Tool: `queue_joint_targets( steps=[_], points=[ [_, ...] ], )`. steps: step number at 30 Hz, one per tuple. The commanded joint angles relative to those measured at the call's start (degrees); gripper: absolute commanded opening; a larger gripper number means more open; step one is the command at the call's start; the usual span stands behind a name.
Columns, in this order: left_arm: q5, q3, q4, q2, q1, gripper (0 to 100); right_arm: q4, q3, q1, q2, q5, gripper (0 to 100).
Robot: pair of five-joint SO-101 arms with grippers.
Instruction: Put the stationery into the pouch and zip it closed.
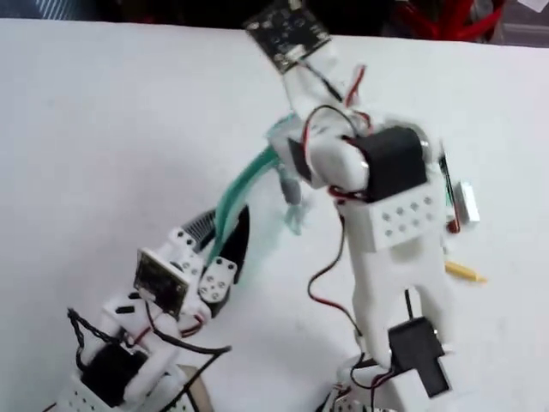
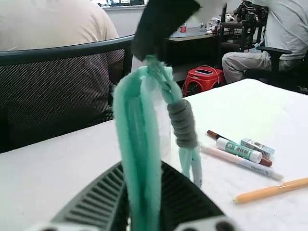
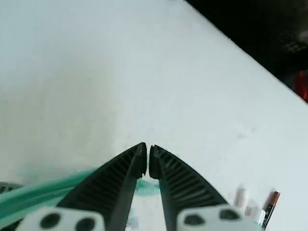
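A teal pouch (image 1: 244,184) hangs stretched above the table between my two grippers, with a grey zip pull (image 1: 292,190) dangling from it. My left gripper (image 1: 227,239) is shut on the pouch's near end (image 2: 137,159). My right gripper (image 1: 283,137) is shut on its far end; in the right wrist view the jaws (image 3: 147,159) are pressed together over the teal edge (image 3: 43,195). Loose stationery lies on the table to the right: a brown marker (image 2: 214,135), a white pen (image 2: 240,162), a glue stick (image 2: 238,150), an eraser (image 2: 257,146) and an orange pencil (image 2: 269,191).
The right arm's white body (image 1: 395,232) stands over the stationery in the high view, leaving the yellow pencil (image 1: 464,272) and a white item (image 1: 466,204) showing. The white table (image 1: 111,129) is bare to the left. A chair (image 2: 57,86) stands past the far edge.
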Motion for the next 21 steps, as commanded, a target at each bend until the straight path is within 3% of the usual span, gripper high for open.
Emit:
queue_joint_targets(
  steps=[1, 21],
  points=[
    [-0.53, 0.09, 0.62, 0.31, 0.48, 2, -0.40, -4.92, 0.22, -0.66, 0.00, 1.8],
    [-0.53, 0.26, 0.97, 0.31, 0.22, 2, 0.13, 9.85, 2.86, 1.36, -0.26, 1.8]
  ],
)
